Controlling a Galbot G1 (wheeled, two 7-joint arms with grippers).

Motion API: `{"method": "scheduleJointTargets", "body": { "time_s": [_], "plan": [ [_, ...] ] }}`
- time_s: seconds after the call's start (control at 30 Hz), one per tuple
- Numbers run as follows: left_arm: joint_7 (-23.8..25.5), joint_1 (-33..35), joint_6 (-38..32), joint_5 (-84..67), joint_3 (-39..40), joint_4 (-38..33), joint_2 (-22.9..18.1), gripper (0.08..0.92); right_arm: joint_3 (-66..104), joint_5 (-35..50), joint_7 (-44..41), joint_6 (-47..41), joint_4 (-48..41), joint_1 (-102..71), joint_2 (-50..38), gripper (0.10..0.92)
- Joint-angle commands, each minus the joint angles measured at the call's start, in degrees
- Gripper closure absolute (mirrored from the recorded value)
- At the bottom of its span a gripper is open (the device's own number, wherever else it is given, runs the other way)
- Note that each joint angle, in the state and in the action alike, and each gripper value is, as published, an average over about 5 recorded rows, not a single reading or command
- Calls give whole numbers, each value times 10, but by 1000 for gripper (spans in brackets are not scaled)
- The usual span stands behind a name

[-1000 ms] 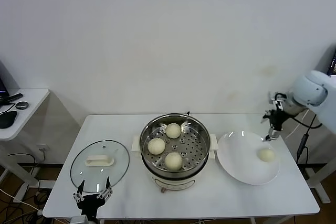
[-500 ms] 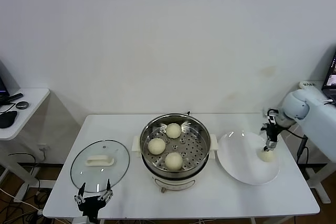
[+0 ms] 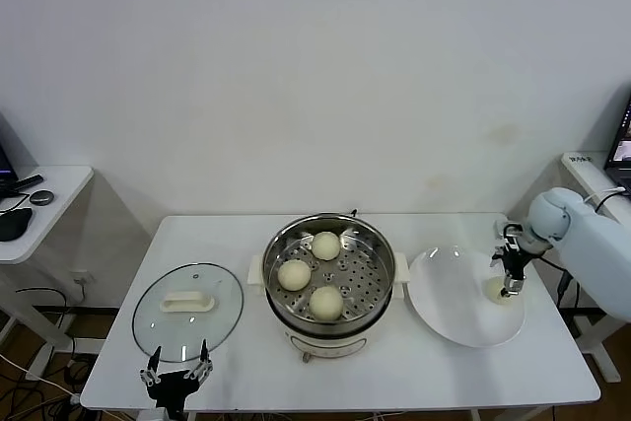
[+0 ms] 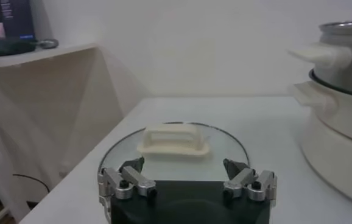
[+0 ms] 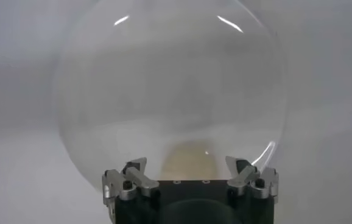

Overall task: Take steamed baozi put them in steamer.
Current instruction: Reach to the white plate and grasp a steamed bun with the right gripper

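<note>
The shiny steel steamer (image 3: 367, 309) stands mid-table on a white base and holds three cream-white baozi (image 3: 295, 275) on its perforated tray. A fourth baozi (image 3: 497, 290) lies on the white plate (image 3: 449, 298) at the right. My right gripper (image 3: 510, 281) is open, directly over this baozi, with a finger on either side of it; in the right wrist view the baozi (image 5: 190, 160) sits between the open fingertips (image 5: 191, 170). My left gripper (image 3: 176, 375) is open and empty at the table's front left edge, near the glass lid.
A round glass lid (image 3: 187, 311) with a white handle lies left of the steamer; it also shows in the left wrist view (image 4: 173, 141). A small side table (image 3: 44, 206) stands at the far left. The table's right edge is just past the plate.
My right gripper has come down from above the plate's far edge onto the baozi on the plate. The left arm has barely moved.
</note>
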Motion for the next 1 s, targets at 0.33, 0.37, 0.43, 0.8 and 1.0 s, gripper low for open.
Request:
{"method": "scheduleJointTargets", "body": {
  "time_s": [0.33,0.37,0.43,0.8,1.0],
  "plan": [
    [-1,-1,0,0,-1,3,0,177,8,-37,9,29,-37,-14,14,203],
    [-1,-1,0,0,-1,3,0,177,8,-38,10,29,-38,-14,14,203],
    [-1,-1,0,0,-1,3,0,177,8,-40,13,29,-40,-15,16,203],
    [-1,-1,0,0,-1,4,0,177,6,-53,23,29,-49,-21,23,203],
    [-1,-1,0,1,-1,5,0,177,6,-55,27,28,-54,-21,25,203]
  ]
}}
